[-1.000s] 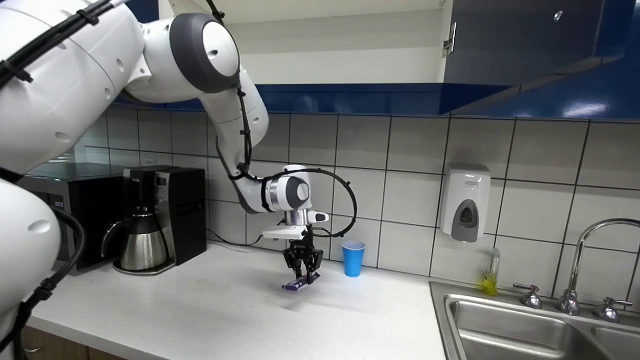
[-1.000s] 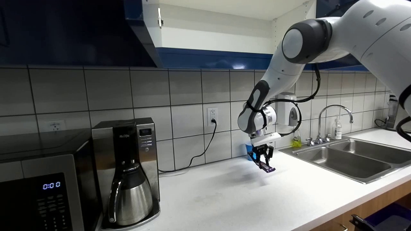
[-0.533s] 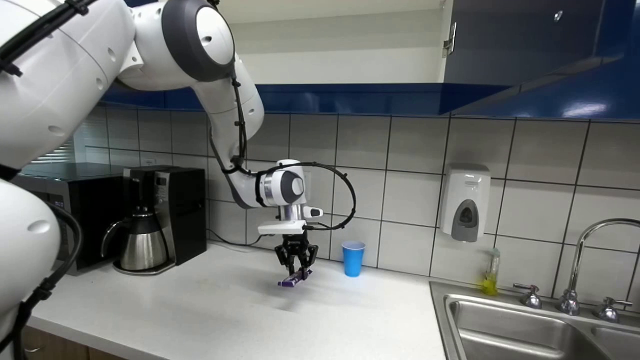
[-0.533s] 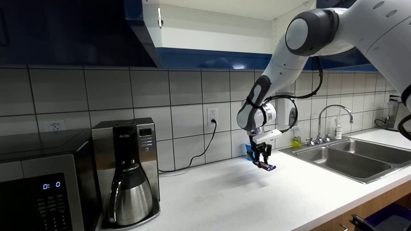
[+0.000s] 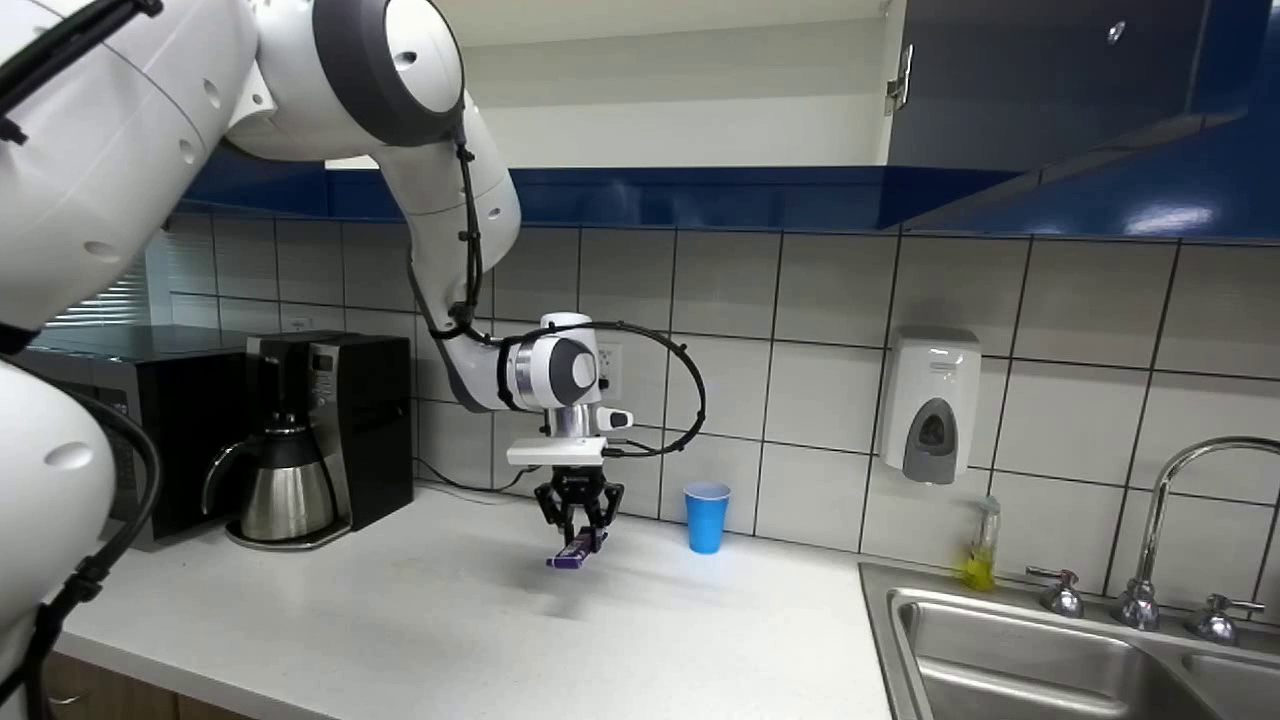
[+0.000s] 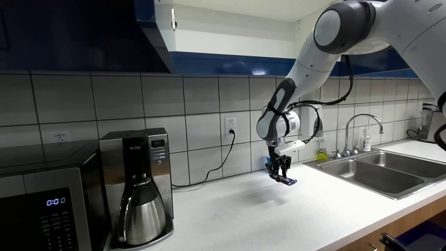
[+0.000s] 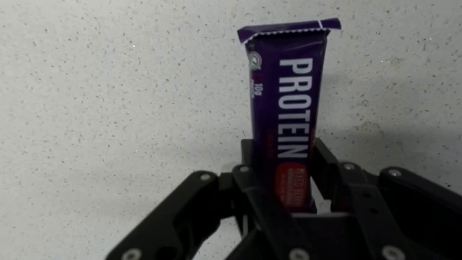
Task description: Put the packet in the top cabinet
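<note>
the packet [image 7: 285,97] is purple, with the word "protein" printed on it in big white letters and a red patch lower down. it is held up in the air over the white counter [image 5: 470,630], and a soft shadow is cast below it. the packet is pinched by the gripper [image 5: 583,538]. the two fingers [image 7: 323,166] are pressed to its long sides, close to its far end, so most of it is left sticking out toward the near side. the gripper is held down by a big bent arm [image 6: 310,66].

well above the packet, the top cabinet [image 5: 690,130] is fixed to the far tile wall [image 5: 820,400]. its white inside is shown, and dark doors [image 5: 1040,90] are swung open at its left and right.

a blue cup [image 5: 706,520] is set to the right of the gripper and farther back, near the wall. on the left, a coffee maker [image 6: 163,188] with a metal pot [image 6: 146,219] is placed just beside a microwave [image 6: 48,209]. on the right, a metal sink [image 5: 888,630] is sunk into the counter. a tap [image 5: 1151,535] and a bottle [image 5: 981,560] with yellow liquid are seen at its far edge.
</note>
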You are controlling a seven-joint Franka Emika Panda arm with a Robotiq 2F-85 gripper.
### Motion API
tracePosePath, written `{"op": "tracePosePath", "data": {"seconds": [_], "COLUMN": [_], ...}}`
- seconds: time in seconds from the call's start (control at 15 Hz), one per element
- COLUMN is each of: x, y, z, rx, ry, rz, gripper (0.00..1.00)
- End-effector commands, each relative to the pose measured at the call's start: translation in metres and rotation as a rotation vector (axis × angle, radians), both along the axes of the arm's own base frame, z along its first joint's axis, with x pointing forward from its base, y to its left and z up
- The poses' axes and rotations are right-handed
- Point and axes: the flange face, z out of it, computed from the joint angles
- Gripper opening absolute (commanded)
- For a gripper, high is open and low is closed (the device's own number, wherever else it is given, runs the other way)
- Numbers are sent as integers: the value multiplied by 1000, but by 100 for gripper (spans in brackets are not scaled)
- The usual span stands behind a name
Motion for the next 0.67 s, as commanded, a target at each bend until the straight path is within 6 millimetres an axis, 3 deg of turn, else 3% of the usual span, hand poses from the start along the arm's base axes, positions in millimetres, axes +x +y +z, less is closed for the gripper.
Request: {"op": "tracePosePath", "data": {"seconds": [0.0, 0.6], "x": [-10, -24], "y": [6, 19], "z": [14, 29], "rx": [57, 109], "ry": [-53, -94], "rz": [-1, -53], "gripper": [16, 16]}}
